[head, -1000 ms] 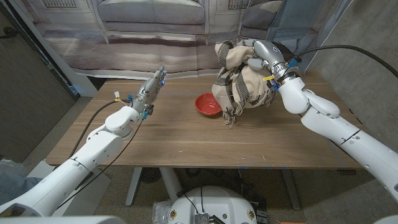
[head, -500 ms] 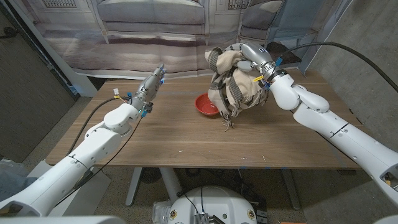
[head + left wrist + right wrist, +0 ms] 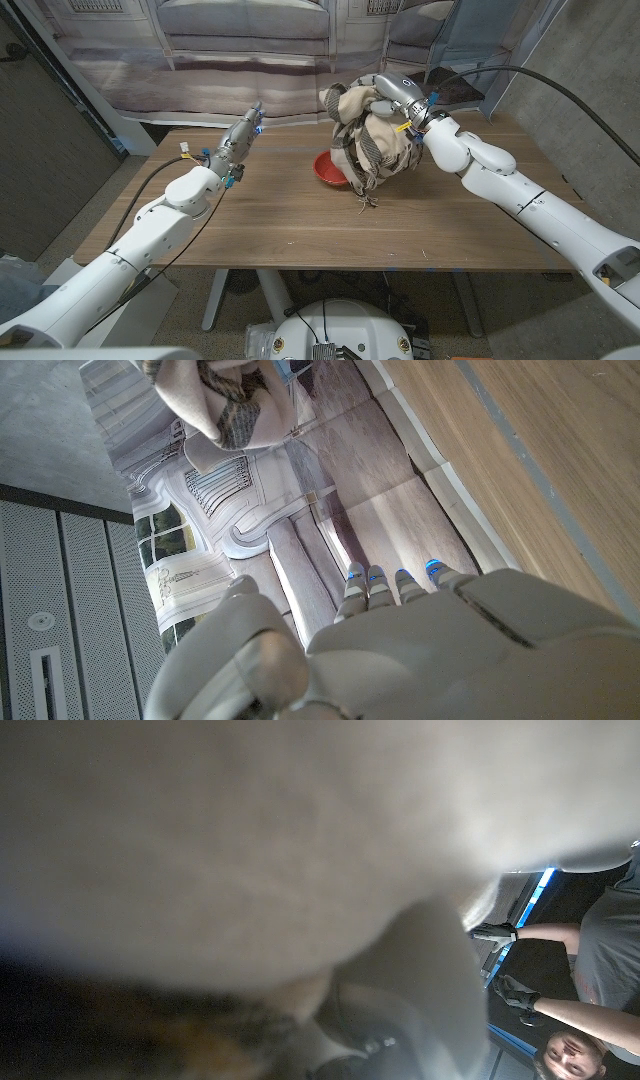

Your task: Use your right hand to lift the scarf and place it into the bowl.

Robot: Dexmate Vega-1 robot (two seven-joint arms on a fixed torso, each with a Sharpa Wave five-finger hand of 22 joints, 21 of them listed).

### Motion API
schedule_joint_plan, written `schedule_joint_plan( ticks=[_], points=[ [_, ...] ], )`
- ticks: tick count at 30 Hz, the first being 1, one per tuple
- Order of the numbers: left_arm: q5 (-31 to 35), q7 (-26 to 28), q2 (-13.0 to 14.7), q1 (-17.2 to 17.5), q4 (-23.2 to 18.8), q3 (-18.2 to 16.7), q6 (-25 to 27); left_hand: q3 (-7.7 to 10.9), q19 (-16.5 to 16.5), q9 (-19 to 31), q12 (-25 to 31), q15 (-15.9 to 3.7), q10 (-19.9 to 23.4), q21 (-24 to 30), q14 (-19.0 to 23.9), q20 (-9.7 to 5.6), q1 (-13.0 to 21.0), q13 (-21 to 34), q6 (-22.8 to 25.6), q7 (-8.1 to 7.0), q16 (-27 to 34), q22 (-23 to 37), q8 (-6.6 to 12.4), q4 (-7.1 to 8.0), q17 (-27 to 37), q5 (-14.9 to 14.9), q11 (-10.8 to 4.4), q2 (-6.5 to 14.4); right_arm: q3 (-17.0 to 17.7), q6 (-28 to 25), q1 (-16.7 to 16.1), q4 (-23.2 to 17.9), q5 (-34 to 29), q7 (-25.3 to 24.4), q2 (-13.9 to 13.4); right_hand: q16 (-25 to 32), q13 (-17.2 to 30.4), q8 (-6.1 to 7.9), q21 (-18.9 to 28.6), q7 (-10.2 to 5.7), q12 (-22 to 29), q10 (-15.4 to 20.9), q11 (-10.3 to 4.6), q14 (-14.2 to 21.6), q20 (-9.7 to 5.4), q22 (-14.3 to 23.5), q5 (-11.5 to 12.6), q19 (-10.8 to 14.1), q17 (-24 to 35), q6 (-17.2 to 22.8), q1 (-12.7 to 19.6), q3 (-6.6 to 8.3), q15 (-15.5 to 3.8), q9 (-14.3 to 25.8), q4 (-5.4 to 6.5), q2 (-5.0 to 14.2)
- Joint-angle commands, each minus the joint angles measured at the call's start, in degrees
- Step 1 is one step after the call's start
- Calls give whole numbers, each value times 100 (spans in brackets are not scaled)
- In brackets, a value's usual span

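My right hand [image 3: 388, 93] grips the bunched beige plaid scarf [image 3: 368, 140] and holds it in the air over the right side of the red bowl [image 3: 328, 169]. The scarf hangs down in front of the bowl and hides part of it; its fringe [image 3: 366, 203] trails onto the table. In the right wrist view the scarf [image 3: 230, 850] is a close blur against the lens. My left hand [image 3: 243, 134] hovers above the table's far left, fingers straight and together, holding nothing. The left wrist view has that hand [image 3: 400, 640] and the lifted scarf [image 3: 225, 395].
The wooden table [image 3: 300, 225] has bare board in front of and left of the bowl. A printed backdrop of a grey sofa [image 3: 245, 30] hangs behind the table. A person [image 3: 590, 990] wearing black gloves is at the edge of the right wrist view.
My right hand has carried the scarf to the left, from right of the bowl to partly over it, and the fringe now drags on the table. The left arm stays put.
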Motion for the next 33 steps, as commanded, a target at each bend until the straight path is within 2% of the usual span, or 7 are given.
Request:
schedule_joint_plan(
  ticks=[1, 7, 16, 33],
  points=[
    [24, 49, 31, 40, -42, -44, -5, -23, -612, 31, -12, -35, 14, 6, -42, -19, 30, 12, 8, 30, -9, 16, -5, 18, 25, -21, 33, 68, -204, 116, 191, 235, -85, 116, 119, -27, 13, 23, 42, -13, -4, 64, 3, -19, -768, -3, 38, -33, 19, 61, 338, 29, -713, 18, 40, 392],
    [18, 80, 31, 79, -78, -62, -1, -28, -614, 31, -14, -23, 10, 6, -41, -34, 31, 11, 1, 31, -8, 16, -8, 18, 25, -22, 39, 70, -256, 193, 232, 295, -99, 163, 109, -37, 15, 20, 54, -2, -22, 68, 45, -20, -776, -29, 43, -42, 24, 58, 347, 46, -718, 15, 28, 400],
    [11, 125, 47, 148, -162, -87, 30, -35, -609, 31, -12, -29, 15, 8, -34, -47, 33, 11, 10, 29, -6, 16, -4, 17, 25, -23, 39, 72, -317, 202, 241, 309, -184, 203, 110, -46, 31, 26, 72, 20, -38, 77, 23, -17, -777, -59, 53, -49, 33, 70, 372, 72, -722, 19, 9, 416],
    [38, 246, 71, 377, -312, -219, -66, -49, -610, 31, -12, -27, 17, 9, -34, -51, 38, 11, 12, 29, -6, 16, -4, 16, 25, -24, 18, 78, -652, 349, 551, 766, -399, 327, 301, -69, 38, 69, 110, -35, -67, 139, 5, -14, -776, -108, 56, -87, 42, 175, 366, 92, -719, 27, 3, 422]
  ],
)
